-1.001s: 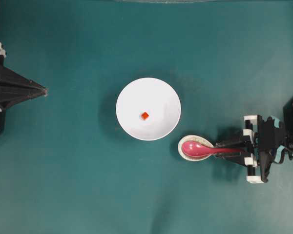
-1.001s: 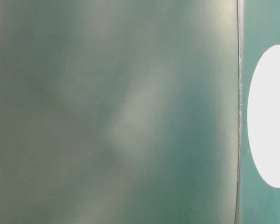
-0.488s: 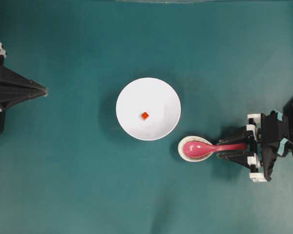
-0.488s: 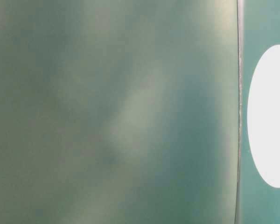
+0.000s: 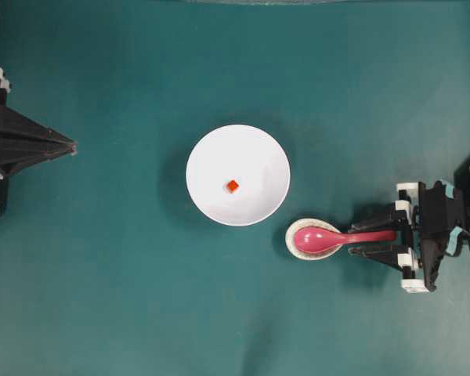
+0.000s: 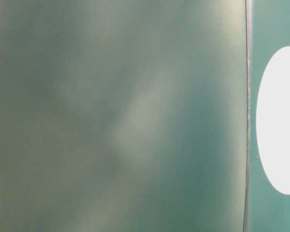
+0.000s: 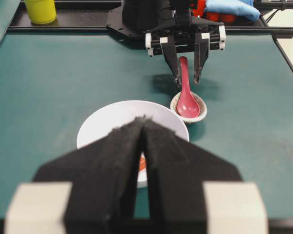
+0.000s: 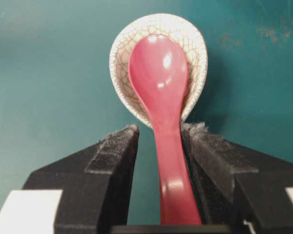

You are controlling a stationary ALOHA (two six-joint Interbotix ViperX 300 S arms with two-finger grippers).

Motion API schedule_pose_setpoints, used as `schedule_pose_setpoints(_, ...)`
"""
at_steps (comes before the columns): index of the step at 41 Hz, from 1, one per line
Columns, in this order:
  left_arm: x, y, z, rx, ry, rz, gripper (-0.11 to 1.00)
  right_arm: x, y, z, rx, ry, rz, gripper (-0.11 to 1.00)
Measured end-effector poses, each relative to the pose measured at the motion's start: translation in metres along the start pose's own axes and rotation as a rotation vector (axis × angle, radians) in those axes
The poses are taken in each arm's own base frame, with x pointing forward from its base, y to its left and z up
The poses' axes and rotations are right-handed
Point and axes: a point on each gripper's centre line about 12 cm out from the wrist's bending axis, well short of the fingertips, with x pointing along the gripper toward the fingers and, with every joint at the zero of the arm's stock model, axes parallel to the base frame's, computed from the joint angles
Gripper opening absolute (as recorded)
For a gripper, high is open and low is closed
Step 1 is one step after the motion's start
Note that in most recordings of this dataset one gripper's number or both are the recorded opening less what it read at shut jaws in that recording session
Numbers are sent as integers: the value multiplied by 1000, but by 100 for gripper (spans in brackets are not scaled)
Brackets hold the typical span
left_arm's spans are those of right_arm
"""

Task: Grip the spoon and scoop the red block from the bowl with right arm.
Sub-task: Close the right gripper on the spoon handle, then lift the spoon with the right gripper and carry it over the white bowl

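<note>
The glossy pink-red spoon (image 5: 321, 238) lies with its scoop in a speckled cream spoon rest (image 5: 291, 235) and its handle pointing right. My right gripper (image 5: 354, 241) is open, one finger on each side of the handle (image 8: 173, 170). A gap shows on the left; the right pad (image 8: 205, 146) is close against it. The white bowl (image 5: 237, 153) sits at the table's middle with the tiny red block (image 5: 232, 186) inside. My left gripper (image 5: 72, 146) is shut and empty at the far left, pointing at the bowl (image 7: 112, 122).
The spoon rest (image 8: 119, 63) stands just right of and below the bowl's rim. In the left wrist view a yellow cup (image 7: 40, 9) and a blue cloth (image 7: 232, 7) lie beyond the table's far edge. The table-level view is blurred, showing only the bowl (image 6: 280, 121).
The right gripper's jaws have spread wider around the spoon handle and the gripper has shifted slightly right. The spoon handle has swung up a little. The left arm has not moved.
</note>
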Motion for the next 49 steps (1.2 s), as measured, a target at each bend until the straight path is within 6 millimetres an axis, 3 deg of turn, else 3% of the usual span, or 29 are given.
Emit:
schedule_pose_setpoints(29,0,0,0,0,2,0,1,1,-2,1,-115,0,-10,47)
schedule_pose_setpoints(49,0,0,1,2,-2,0,1,1,-4,1,-125,-1,-19,30)
